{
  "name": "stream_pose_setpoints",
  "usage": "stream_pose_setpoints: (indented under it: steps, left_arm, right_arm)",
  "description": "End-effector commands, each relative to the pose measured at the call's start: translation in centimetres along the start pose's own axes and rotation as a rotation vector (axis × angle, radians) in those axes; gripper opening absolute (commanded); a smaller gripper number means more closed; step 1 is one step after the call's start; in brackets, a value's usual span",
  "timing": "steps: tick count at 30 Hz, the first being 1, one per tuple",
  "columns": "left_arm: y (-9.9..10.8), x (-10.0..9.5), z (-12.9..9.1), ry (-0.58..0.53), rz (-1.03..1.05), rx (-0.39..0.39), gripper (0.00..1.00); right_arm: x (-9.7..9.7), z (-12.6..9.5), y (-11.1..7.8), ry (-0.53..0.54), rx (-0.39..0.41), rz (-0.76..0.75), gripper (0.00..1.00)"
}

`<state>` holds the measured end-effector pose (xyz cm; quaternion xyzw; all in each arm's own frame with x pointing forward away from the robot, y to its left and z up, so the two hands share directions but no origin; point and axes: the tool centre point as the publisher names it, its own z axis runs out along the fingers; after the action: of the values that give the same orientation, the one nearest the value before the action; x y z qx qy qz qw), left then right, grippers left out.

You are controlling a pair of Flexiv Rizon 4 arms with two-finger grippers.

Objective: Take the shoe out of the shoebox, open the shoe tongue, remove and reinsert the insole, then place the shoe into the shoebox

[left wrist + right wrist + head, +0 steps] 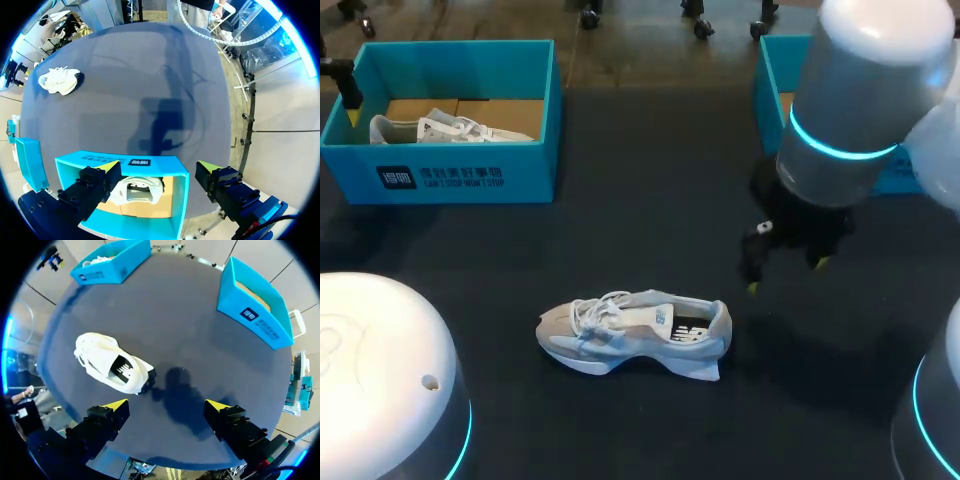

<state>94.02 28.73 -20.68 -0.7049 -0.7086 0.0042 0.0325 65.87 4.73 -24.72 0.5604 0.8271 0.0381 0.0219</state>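
Note:
A pale grey and white shoe (635,335) stands upright on the dark table, toe to the left, its opening and dark insole showing. My right gripper (786,276) hangs open above the table to the shoe's right, touching nothing; in the right wrist view the shoe (110,362) lies ahead of the gripper (167,405), toward one finger. A blue shoebox (450,175) at the back left holds a second white shoe (445,128). My left gripper (157,167) stands open above that box (177,200), over the shoe (137,190) inside.
A second blue shoebox (770,95) stands at the back right, mostly hidden behind my right arm; the right wrist view shows it (255,307) open-topped. Dark table surface stretches between the two boxes and around the shoe.

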Motion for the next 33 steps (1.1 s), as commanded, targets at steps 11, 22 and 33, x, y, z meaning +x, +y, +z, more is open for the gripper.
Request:
stream_pose_setpoints:
  steps: [11,22,33]
  left_arm:
    - [-0.1,0.0,0.0,0.002,0.000,-0.003,1.00]
    - [-0.1,0.0,0.0,0.002,0.000,-0.003,1.00]
    - [-0.1,0.0,0.0,0.002,0.000,-0.003,1.00]
  right_arm:
    - [-5.6,2.0,-1.1,0.746,-0.571,-0.203,1.00]
    - [-5.6,2.0,-1.1,0.746,-0.571,-0.203,1.00]
    - [-8.2,4.4,-1.4,0.796,-0.854,-0.400,1.00]
